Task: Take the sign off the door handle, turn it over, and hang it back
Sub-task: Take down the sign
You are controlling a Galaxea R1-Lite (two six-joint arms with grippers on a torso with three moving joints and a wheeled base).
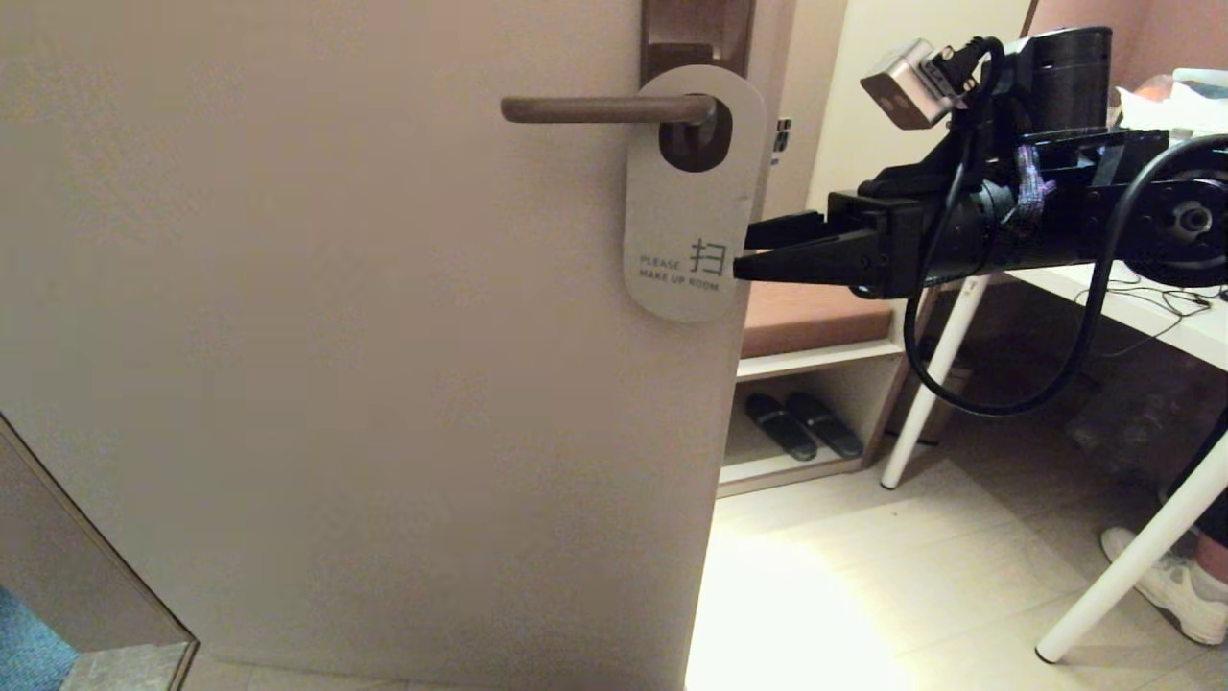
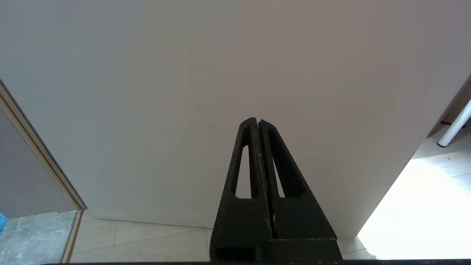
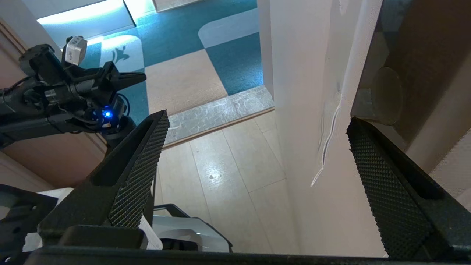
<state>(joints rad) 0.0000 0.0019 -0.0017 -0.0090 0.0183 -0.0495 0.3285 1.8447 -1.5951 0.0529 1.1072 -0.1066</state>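
Hanging by its big round hole on the slim bronze door handle (image 1: 604,109), the flat grey sign (image 1: 689,206) faces out against the smooth beige door (image 1: 336,336) as the right gripper (image 1: 743,251), checkered fingers (image 3: 138,173) spread wide, reaches its right edge; the left gripper (image 2: 257,121) sits closed.
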